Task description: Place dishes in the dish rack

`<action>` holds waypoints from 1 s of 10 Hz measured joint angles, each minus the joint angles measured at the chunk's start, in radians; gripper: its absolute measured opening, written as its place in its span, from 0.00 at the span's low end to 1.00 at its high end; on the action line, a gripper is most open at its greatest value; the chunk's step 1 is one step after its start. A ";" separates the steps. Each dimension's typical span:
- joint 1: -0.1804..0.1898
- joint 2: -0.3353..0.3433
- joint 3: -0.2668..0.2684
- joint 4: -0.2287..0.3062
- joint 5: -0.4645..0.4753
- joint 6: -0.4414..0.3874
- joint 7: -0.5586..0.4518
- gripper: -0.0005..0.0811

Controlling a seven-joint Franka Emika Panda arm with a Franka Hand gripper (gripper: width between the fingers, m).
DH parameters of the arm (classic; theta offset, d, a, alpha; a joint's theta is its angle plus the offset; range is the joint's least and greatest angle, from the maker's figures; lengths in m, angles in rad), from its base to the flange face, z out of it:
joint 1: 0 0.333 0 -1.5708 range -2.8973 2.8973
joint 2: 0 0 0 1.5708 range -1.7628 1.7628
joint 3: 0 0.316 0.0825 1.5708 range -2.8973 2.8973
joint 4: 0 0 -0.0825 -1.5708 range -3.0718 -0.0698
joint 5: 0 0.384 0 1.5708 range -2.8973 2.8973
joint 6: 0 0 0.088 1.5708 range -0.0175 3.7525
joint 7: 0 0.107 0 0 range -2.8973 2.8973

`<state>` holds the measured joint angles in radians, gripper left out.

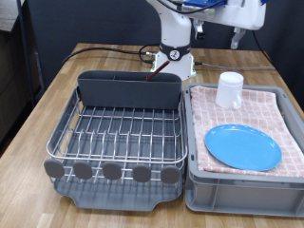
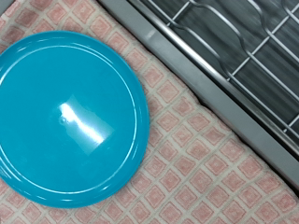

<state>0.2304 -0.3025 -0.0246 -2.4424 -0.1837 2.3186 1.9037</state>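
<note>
Looking down through the wrist view, I see the plate [image 2: 70,117] lying flat on the checked cloth [image 2: 201,154], with the rim of the bin [image 2: 201,89] and the wires of the rack [image 2: 248,42] running just beside it. From the exterior view, the rack [image 1: 119,133] sits on the table [image 1: 57,81] toward the exterior view's left, its wire grid bare, and the tall grey holder [image 1: 128,90] stands along its far edge. Just beside it, on the exterior view's right, the lighter grey bin [image 1: 242,185] carries the cloth [image 1: 261,109]; the plate [image 1: 243,146] rests on the near part of the cloth and the mug [image 1: 229,89] stands upside down on the far part, the two apart from each other. The spoon stands in the grey holder, its brown handle showing in the exterior view. My pincer [image 1: 237,38] hangs high near the exterior view's top, above the bin and well clear of the mug; its fingers are spread apart, and no fingers show in the wrist view.
</note>
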 joint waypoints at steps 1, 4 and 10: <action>0.001 0.042 0.007 0.045 0.000 -0.032 -0.007 0.99; 0.005 0.129 0.019 0.102 0.027 -0.001 -0.029 0.99; 0.009 0.266 0.016 -0.025 0.279 0.448 -0.257 0.99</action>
<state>0.2391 -0.0364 -0.0086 -2.4677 0.0952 2.7667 1.6469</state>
